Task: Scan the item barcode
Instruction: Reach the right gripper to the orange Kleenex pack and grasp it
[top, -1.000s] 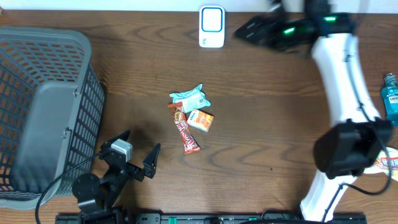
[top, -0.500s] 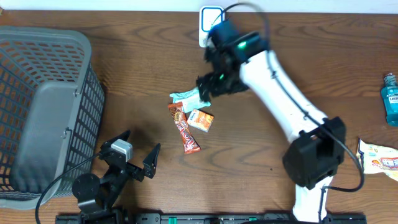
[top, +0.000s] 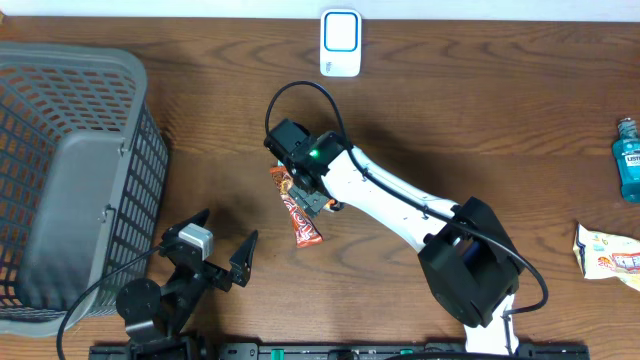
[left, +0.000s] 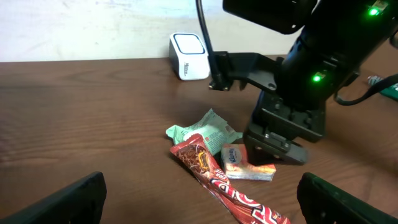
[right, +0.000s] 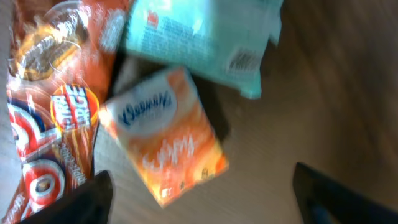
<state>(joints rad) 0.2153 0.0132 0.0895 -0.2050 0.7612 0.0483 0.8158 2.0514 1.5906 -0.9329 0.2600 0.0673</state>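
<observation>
**Nothing held right now, right arm over the pile**

On the far left is the grey basket (top: 70, 60), and below it my left arm (top: 160, 300) sits low at the desk's near edge. Its jaws are spread wide with nothing between them, pointing toward the pile from well back.

The pile is in the middle of the desk. A red snack bar (top: 303, 222) lies there with an orange tissue pack (right: 165, 143) touching its side, and a pale green packet (right: 199, 37) just behind them. All three lie flat on the wood, but I judge the task is already under way. No item is held right now, and the white scanner (top: 341, 42) stands well apart at the far edge with nothing in front of it.

The right arm (top: 390, 200) reaches from its base across to the pile, wrist pointed straight down. Its jaws are spread and empty, one either side of the orange pack, which I take to be the target. What's left is to grip the pack, carry it to the scanner and show it the barcode.

At the far right, a blue bottle (top: 628, 160) and a crumpled packet (top: 612, 252) lie out of the way.
</observation>
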